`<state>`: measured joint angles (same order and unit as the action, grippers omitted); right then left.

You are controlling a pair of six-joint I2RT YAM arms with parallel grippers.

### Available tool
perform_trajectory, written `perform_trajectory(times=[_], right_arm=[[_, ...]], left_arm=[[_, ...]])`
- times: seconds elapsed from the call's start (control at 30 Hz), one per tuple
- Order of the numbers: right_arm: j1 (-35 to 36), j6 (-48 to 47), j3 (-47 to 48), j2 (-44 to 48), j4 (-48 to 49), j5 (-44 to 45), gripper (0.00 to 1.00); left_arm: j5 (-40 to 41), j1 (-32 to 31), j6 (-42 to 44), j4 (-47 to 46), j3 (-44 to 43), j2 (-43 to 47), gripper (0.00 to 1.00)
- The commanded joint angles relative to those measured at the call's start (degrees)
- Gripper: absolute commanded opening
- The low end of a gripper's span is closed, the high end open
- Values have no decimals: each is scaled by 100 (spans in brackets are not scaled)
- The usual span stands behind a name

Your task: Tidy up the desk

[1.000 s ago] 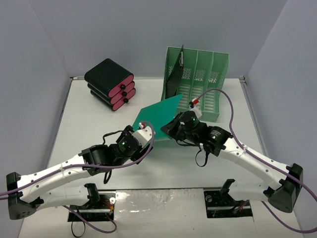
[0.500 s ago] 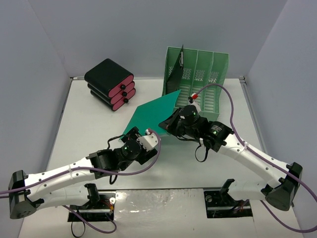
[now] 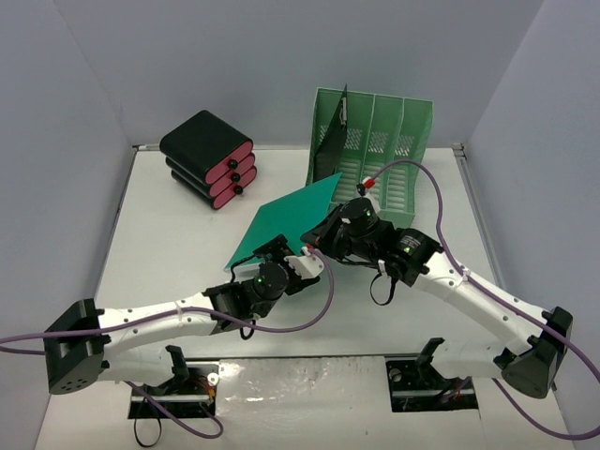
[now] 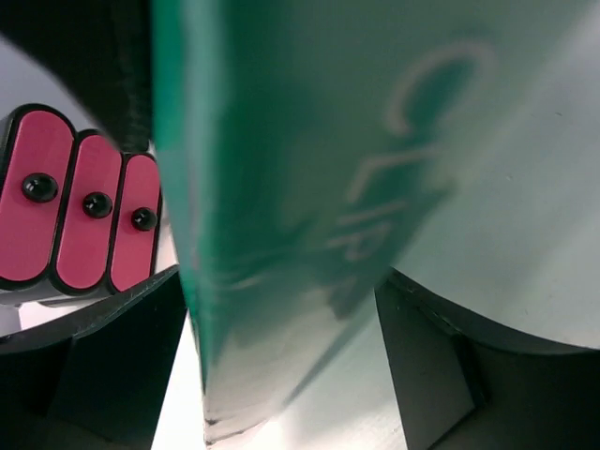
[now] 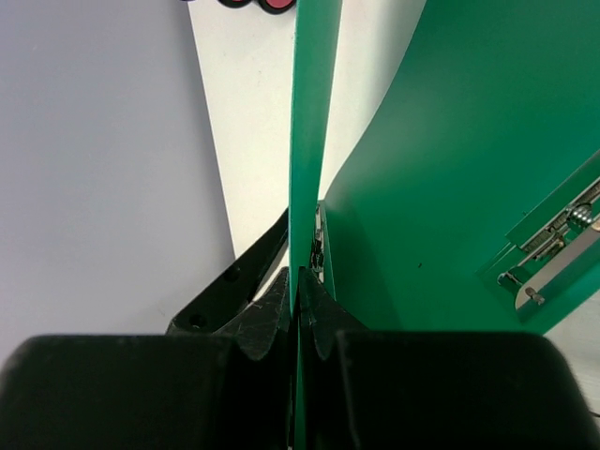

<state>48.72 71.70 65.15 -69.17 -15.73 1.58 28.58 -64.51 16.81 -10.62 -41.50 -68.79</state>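
Observation:
A green clip folder (image 3: 281, 223) hangs tilted over the white desk (image 3: 159, 253), in front of the mint-green file rack (image 3: 375, 159). My right gripper (image 3: 319, 242) is shut on the edge of one thin green cover (image 5: 314, 112). That grip (image 5: 302, 298) shows in the right wrist view, with the other leaf (image 5: 469, 169) and its metal clip (image 5: 553, 253) to the right. My left gripper (image 3: 305, 263) is open just beside it. In the left wrist view the folder's lower edge (image 4: 309, 141) stands between the spread fingers (image 4: 103, 366), with a gap on both sides.
A stack of three black cases with pink ends (image 3: 208, 159) sits at the back left, also seen in the left wrist view (image 4: 80, 211). The file rack holds a dark board (image 3: 330, 141) in its left slot. Grey walls close in the desk on three sides.
My left arm has swung to the right, bringing its open gripper up to the folder's near edge beside the right gripper. The right gripper rose slightly and kept its hold.

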Motion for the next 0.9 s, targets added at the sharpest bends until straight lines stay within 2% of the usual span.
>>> perform_trajectory(times=[0.0,0.03,0.07,0.1,0.17,0.2,0.63,0.7,0.73,0.8,0.87], right_arm=[[-40,63,367,96,259,-97,0],[-47,63,367,97,245,-97,0],[-47,63,366,114,236,-97,0],[-56,63,358,114,219,-97,0],[-64,71,325,138,203,-97,0],[-65,78,317,153,202,-97,0],[-73,103,186,313,164,-209,2],[-73,71,211,357,143,-191,17],[-73,64,226,385,115,-177,36],[-73,52,335,422,-39,-75,83],[-73,-14,465,445,-211,86,100]], left_arm=[[503,-24,546,-1473,-60,-197,72],[546,-18,613,-1601,-33,-231,70],[674,-18,649,-1681,-7,-257,59],[678,-17,692,-1751,10,-258,58],[918,-1,724,-1880,27,-314,5],[975,6,702,-1884,3,-337,0],[1091,35,683,-1808,-16,-225,0],[1049,35,680,-1776,-18,-182,0],[1027,35,666,-1734,-25,-161,0],[1017,27,621,-1670,-33,-142,0],[996,35,590,-1616,-25,-108,0]])
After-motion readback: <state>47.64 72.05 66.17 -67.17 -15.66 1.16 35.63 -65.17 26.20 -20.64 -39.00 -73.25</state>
